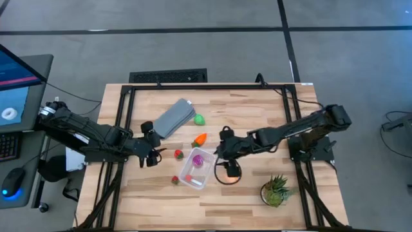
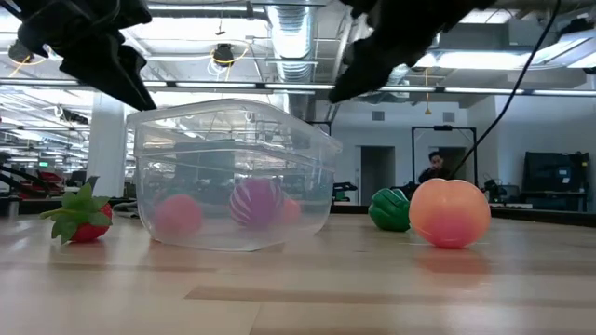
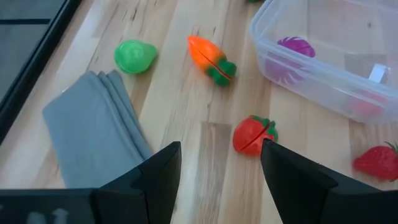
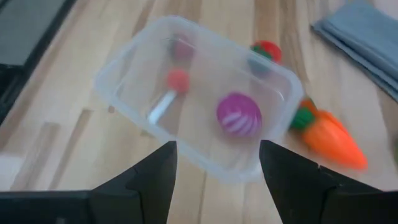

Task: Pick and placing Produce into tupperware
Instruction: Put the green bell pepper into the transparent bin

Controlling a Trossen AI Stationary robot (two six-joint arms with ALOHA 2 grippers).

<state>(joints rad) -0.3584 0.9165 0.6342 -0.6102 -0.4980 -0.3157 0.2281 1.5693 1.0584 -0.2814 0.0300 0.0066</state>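
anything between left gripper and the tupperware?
Yes: one red strawberry sits on the table between the left gripper and the tupperware. High view shows it.

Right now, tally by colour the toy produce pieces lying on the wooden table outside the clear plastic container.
Red strawberries: 2
Orange carrot: 1
Light green piece: 1
Dark green piece: 1
Yellow-orange ball: 1
Total: 6

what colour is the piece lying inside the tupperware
Purple with pale stripes, inside the clear tupperware; the right wrist view shows it best.
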